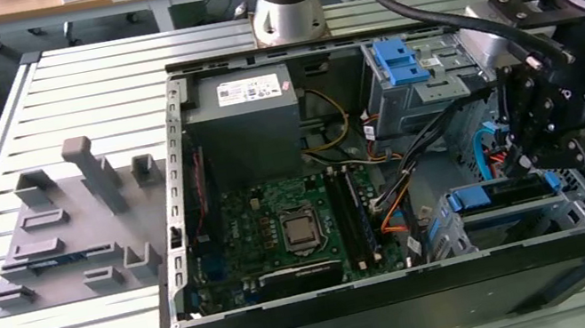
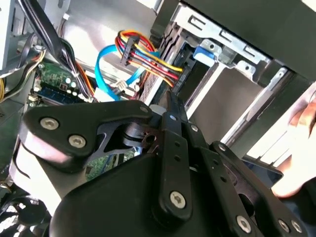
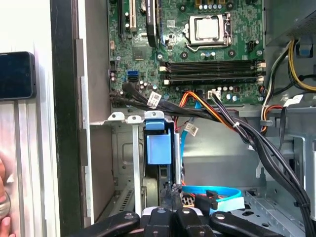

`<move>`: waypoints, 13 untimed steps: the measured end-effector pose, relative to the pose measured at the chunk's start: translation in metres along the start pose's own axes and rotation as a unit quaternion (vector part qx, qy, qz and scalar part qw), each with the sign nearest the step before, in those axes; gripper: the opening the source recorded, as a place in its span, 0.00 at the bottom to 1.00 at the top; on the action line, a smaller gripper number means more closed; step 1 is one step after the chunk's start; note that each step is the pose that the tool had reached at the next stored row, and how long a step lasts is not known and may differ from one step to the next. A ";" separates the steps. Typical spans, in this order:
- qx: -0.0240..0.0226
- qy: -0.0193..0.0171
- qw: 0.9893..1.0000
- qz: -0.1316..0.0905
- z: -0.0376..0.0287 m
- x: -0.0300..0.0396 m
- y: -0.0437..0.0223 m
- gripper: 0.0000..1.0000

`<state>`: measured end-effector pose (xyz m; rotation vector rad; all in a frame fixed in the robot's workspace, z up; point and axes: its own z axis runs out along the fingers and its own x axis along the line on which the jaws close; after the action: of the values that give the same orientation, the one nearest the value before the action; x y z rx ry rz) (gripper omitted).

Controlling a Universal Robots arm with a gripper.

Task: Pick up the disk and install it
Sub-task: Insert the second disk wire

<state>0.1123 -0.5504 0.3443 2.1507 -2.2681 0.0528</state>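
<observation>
The disk (image 1: 502, 192), with its blue plastic frame, lies in the metal bay at the case's front corner, on the exterior view's right. In the first wrist view its blue frame (image 3: 158, 145) stands between the bay's metal rails. My gripper (image 1: 528, 167) hangs directly over the disk's end. Its black fingers are pressed together in both wrist views, and nothing shows between them (image 3: 170, 197) (image 2: 170, 106). The tips reach the disk's near edge, but I cannot tell whether they touch it.
The open case holds a motherboard (image 1: 292, 227), a grey power-supply box (image 1: 247, 109) and a drive cage with a blue latch (image 1: 401, 63). Black and coloured cable bundles (image 3: 237, 123) cross beside the bay. A grey fixture (image 1: 70, 230) lies on the slatted table. A person's hand (image 2: 301, 148) is close by.
</observation>
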 end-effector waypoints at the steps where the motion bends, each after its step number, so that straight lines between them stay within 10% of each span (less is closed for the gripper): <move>1: 0.000 0.000 1.000 0.000 -0.0015 0.0000 0.0000 0.11; 7: 0.002 0.000 1.000 0.000 -0.0209 -0.0009 0.0002 0.11; 13: 0.007 -0.001 1.000 0.000 -0.0234 -0.0003 0.0106 0.11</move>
<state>0.1015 -0.5488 0.3676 2.1575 -2.2761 0.0663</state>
